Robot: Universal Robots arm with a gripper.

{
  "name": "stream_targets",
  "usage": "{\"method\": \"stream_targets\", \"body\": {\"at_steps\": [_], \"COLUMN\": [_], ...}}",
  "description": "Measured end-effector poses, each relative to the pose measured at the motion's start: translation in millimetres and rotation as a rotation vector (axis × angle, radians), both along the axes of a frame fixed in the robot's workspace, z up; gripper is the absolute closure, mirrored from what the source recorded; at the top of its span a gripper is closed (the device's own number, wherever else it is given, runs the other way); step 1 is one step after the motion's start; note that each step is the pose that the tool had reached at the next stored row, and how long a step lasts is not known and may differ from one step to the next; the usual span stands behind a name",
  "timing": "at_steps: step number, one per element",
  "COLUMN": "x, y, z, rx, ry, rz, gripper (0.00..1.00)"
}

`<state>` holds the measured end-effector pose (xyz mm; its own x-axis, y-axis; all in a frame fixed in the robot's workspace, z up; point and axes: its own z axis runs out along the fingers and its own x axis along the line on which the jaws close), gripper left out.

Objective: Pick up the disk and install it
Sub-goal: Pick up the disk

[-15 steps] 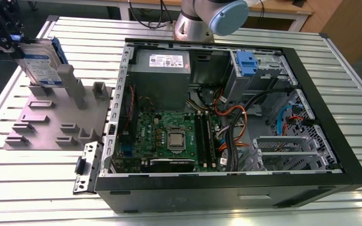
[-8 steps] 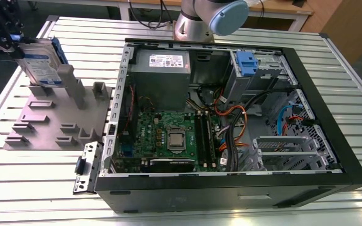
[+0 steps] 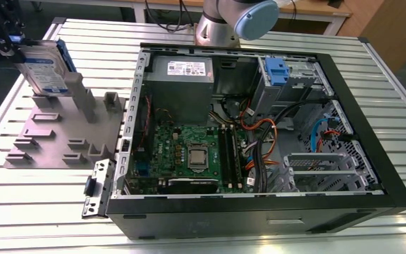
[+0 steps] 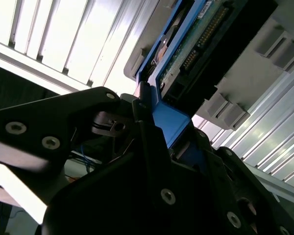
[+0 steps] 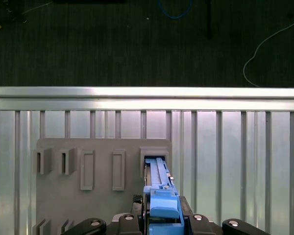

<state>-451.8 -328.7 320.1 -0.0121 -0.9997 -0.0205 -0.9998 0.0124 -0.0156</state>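
The disk (image 3: 44, 66) stands on edge at the far corner of the grey holder block (image 3: 55, 137), on the exterior view's left. It is silver with a white-and-blue label and a blue carrier frame. My black gripper (image 3: 11, 45) is at its upper end, shut on the disk. In the first wrist view the blue carrier (image 5: 159, 196) runs from between my fingers (image 5: 137, 215) down into a slot of the holder (image 5: 154, 156). The second wrist view shows the disk's green circuit board (image 4: 196, 44) and the blue frame clamped in my gripper (image 4: 169, 129).
An open computer case (image 3: 393, 180) lies on the slatted metal table (image 3: 40, 222), to the exterior view's right of the holder. Inside it are a motherboard (image 3: 188, 153), cables and a drive bay with a blue clip (image 3: 277, 71). The arm's base (image 3: 221, 24) stands behind the case.
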Motion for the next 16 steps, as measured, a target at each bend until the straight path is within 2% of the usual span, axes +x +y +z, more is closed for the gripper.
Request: {"method": "stream_targets", "body": {"at_steps": [16], "x": [0.0], "y": [0.0], "z": [16.9], "rx": [0.0000], "ry": [0.0001], "rz": [0.000], "gripper": [0.64]}}
